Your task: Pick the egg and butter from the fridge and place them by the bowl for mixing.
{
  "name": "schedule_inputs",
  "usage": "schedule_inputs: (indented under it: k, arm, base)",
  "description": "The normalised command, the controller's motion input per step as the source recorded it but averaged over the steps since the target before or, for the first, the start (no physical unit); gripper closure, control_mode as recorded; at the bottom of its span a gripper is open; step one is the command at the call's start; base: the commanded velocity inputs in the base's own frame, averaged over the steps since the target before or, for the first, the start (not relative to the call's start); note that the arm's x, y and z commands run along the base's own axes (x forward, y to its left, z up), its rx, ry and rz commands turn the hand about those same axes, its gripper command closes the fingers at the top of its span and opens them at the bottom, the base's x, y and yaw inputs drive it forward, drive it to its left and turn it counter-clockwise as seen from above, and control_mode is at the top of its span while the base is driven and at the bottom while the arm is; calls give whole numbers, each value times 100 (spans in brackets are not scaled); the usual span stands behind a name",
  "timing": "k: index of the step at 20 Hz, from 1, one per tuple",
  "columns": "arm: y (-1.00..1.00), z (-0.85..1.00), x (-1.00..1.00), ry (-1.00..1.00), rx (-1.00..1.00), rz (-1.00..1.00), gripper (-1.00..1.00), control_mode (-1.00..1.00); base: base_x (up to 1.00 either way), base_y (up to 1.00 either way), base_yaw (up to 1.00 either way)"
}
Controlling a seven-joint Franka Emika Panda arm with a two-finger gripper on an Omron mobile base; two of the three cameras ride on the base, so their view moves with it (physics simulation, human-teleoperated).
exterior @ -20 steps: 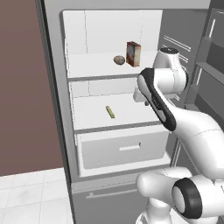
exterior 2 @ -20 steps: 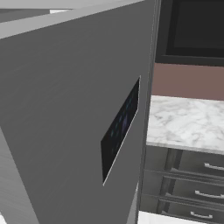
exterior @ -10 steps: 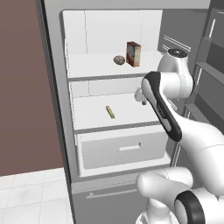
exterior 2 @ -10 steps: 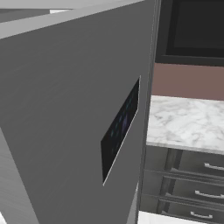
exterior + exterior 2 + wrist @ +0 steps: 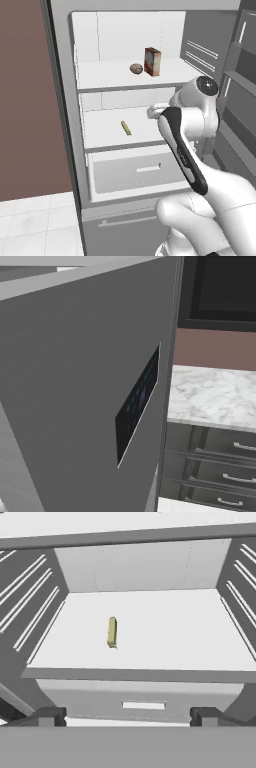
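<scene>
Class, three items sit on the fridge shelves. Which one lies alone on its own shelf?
The butter, a thin yellow-olive stick, lies alone on the middle shelf. The egg and the red-brown carton share the shelf above.

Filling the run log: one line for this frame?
phase: reaching into fridge | gripper: open, empty | butter: middle shelf | egg: top shelf

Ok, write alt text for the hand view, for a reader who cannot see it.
A small pale yellow-olive stick of butter lies alone on a white fridge shelf, left of centre, pointing front to back. The gripper is open, its two dark fingertips spread wide at the bottom, outside the shelf edge above a white drawer.
</scene>
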Motion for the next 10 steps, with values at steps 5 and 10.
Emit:
schedule_inputs:
  k: [5, 10]
  arm:
    - [19, 48, 0, -2, 0, 0, -100, -100]
    - [11, 50, 2, 0, 0, 0, -100, -100]
  base:
    - [0, 0, 0]
    - [0, 0, 0]
